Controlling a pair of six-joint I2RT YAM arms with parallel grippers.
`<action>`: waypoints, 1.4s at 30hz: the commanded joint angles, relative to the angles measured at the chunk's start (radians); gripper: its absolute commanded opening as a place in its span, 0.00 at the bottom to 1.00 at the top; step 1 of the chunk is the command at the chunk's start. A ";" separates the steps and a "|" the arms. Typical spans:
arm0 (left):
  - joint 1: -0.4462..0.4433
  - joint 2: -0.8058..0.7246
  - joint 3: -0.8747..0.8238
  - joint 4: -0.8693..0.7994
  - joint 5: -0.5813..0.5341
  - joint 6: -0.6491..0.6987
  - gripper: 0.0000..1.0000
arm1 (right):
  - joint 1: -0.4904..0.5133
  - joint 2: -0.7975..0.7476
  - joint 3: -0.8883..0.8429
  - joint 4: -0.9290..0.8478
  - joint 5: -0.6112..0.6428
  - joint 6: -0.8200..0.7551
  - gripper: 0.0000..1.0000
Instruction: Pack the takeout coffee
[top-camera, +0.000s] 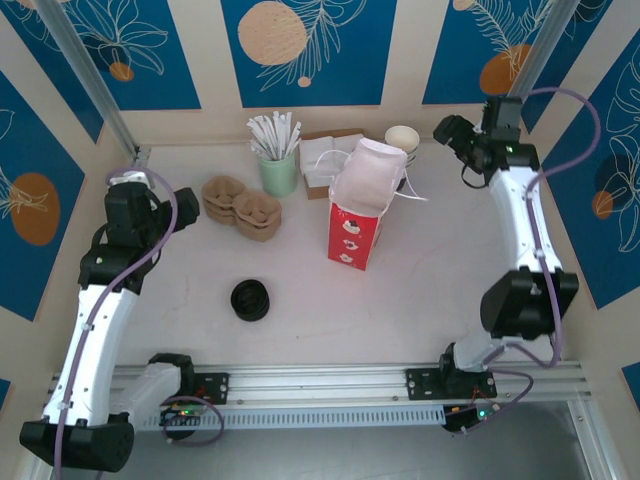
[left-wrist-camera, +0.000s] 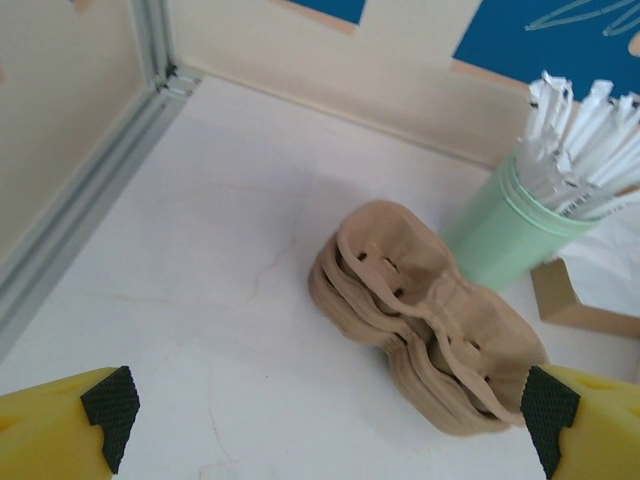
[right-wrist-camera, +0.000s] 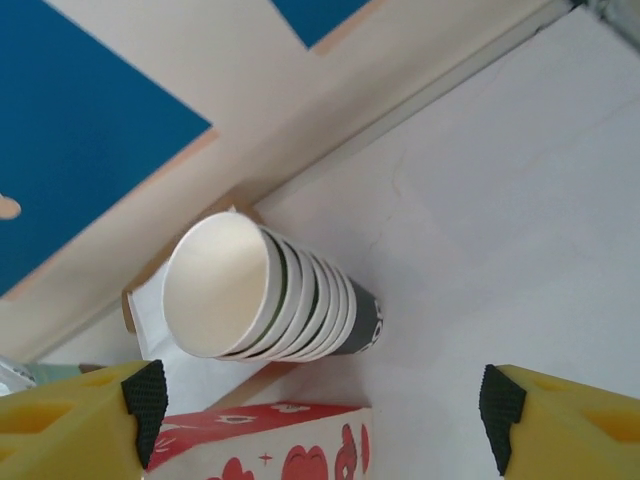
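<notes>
The right hand is hovering with fingers apart at the far right of the tabletop, near the stacked cups and the bag. The left hand is gaping wide above the cup trays at far left. Where the coffee is sitting I cannot tell.

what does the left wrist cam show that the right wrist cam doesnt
Left wrist: a stack of brown pulp cup carriers and, behind it, a mint green cup of wrapped straws.
Right wrist: a nested stack of cream paper cups lying across the picture, and the top edge of the red-and-white bag.
Both: the white table, the blue-and-cream wall, and that arm's own open end effector at the bottom edge, the left end effector and the right end effector, jaws wide apart.
</notes>
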 joint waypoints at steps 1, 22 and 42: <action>-0.002 0.011 0.050 -0.066 0.090 -0.005 0.99 | 0.038 0.116 0.163 -0.175 -0.021 0.021 0.76; -0.001 -0.007 0.097 -0.144 0.148 -0.034 0.99 | 0.140 0.487 0.609 -0.356 0.124 0.004 0.46; -0.002 -0.055 0.096 -0.167 0.129 -0.026 0.99 | 0.150 0.530 0.604 -0.347 0.142 -0.004 0.35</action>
